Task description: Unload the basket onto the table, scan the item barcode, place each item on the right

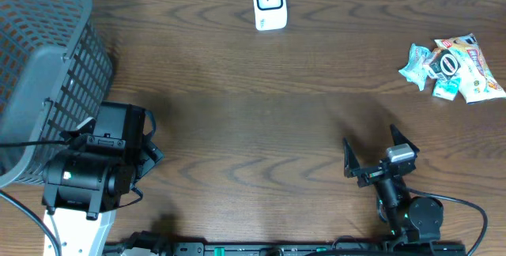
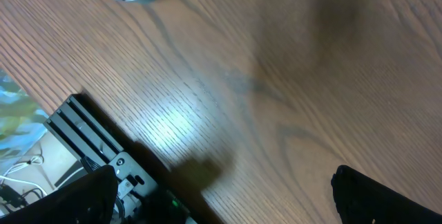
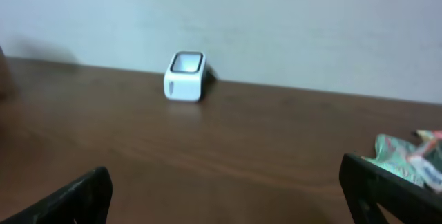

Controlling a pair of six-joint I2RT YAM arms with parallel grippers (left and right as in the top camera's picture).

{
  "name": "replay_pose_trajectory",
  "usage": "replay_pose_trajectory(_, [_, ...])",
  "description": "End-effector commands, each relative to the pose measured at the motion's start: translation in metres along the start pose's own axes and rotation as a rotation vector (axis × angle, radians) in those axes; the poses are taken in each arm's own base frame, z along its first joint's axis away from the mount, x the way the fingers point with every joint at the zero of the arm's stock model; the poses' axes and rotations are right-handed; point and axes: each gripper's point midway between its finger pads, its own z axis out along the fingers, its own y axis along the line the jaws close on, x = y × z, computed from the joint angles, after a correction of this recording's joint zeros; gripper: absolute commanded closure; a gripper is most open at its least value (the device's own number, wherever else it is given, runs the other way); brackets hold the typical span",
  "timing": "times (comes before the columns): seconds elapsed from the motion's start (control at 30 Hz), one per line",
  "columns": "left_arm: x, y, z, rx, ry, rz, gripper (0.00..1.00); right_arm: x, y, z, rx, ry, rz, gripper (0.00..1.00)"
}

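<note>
Your desk (image 1: 253, 90) is dark brown wood with a long, wavy grain and a soft sheen, and a plain pale wall (image 3: 276, 23) stands behind its far edge. At the far left sits a grey plastic basket (image 1: 39, 74), its sloping sides a lattice of small rectangular slots. A black ribbed metal rail (image 2: 90, 134) runs along the near edge. At the far centre stands a small white barcode scanner (image 1: 269, 3), a rounded block with a dark rounded-square window.

Your left tool (image 2: 222, 182) hangs over bare wood at the near left, near the basket. Its two black fingers are spread wide at the bottom corners of the left wrist view, with nothing between them and nothing touched. Your right tool (image 1: 375, 152) is at the near right, its flat black fingers likewise splayed fully apart and empty. It points toward the far side, with the scanner in its wrist view.

The item to scan is a loose heap of crinkled snack packets (image 1: 455, 68) at the far right of the desk, well apart from both tools and from the scanner. The wrappers are glossy film. Those on the left of the heap are pale blue-green, and the one on the right is white and orange with a dark round mark and a red strip. They overlap and lie flat. Any barcode is too small to make out.
</note>
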Motion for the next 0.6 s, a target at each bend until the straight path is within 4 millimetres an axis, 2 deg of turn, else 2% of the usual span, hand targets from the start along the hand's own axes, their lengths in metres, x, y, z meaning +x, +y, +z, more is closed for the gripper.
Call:
replay_pose_trajectory(0.0, [-0.005, 0.001, -0.004, 0.002, -0.023, -0.018, 0.02, 0.005, -0.003, 0.000, 0.016, 0.017, -0.016, 0.01])
replay_pose_trajectory(0.07, [-0.005, 0.001, -0.004, 0.002, -0.023, -0.019, 0.03, 0.012, -0.006, -0.001, 0.031, 0.043, -0.010, 0.01])
replay_pose_trajectory(0.57, [-0.005, 0.001, -0.004, 0.002, -0.023, -0.018, 0.02, 0.013, -0.018, -0.002, 0.095, 0.047, 0.071, 0.01])
